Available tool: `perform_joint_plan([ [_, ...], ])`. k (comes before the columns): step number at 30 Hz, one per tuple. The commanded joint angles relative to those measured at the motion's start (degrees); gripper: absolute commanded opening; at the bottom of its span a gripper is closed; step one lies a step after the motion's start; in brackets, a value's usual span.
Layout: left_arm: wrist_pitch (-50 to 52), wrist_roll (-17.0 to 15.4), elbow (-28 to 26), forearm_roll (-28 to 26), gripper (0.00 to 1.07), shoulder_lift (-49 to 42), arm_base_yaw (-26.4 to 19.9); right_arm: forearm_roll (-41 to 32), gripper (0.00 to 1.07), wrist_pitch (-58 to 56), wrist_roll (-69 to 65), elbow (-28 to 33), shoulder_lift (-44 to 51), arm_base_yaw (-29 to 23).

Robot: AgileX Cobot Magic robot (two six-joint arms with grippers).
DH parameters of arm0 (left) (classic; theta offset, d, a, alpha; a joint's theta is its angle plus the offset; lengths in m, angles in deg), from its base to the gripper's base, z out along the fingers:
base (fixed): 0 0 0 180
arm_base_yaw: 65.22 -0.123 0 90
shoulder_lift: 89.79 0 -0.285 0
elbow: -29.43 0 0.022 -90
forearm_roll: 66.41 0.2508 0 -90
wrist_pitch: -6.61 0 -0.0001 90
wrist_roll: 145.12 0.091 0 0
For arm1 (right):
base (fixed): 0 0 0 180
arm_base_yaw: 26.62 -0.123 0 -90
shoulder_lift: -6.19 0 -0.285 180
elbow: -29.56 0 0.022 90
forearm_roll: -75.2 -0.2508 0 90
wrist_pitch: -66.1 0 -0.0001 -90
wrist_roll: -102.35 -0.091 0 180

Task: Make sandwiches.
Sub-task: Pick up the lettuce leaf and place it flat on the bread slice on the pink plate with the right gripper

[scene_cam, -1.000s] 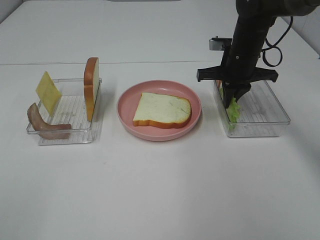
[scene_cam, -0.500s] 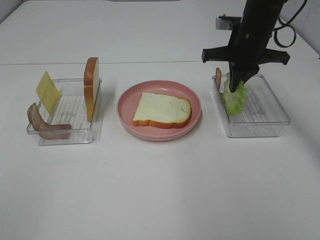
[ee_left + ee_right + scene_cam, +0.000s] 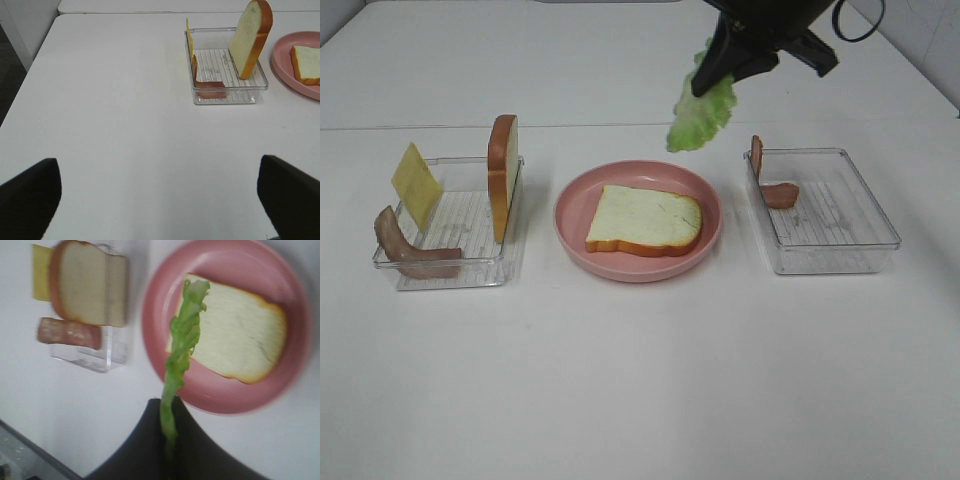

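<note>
Sandwich bread slice point(image 3: 643, 220) is lying flat on the pink plate point(image 3: 570, 222), mid-table. Left gripper point(image 3: 157, 162) is hovering over the table point(image 3: 125, 125), fingers spread wide, holding nothing. Bacon strip point(image 3: 410, 255), cheese square point(image 3: 416, 185) and second bread slice point(image 3: 503, 175) are leaning in the left tray point(image 3: 510, 258); another bacon piece point(image 3: 780, 193) is sitting in the right tray point(image 3: 860, 255). Farther back, the right gripper point(image 3: 705, 82) is pinching the lettuce leaf point(image 3: 702, 118), which is hanging in the air by the plate's far side.
</note>
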Motion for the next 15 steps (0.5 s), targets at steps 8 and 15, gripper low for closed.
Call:
perform_joint_plan([
  [8, 0.11, 0.06, 0.11, 0.23, 1.02, -1.15, 0.11, -14.9, 0.0, 8.71, 5.44, -0.11, -8.59, -2.64],
  [15, 0.11, 0.06, 0.11, 0.23, 1.02, -1.15, 0.11, -19.37, 0.0, 10.26, 6.65, -0.11, -13.69, -2.64],
])
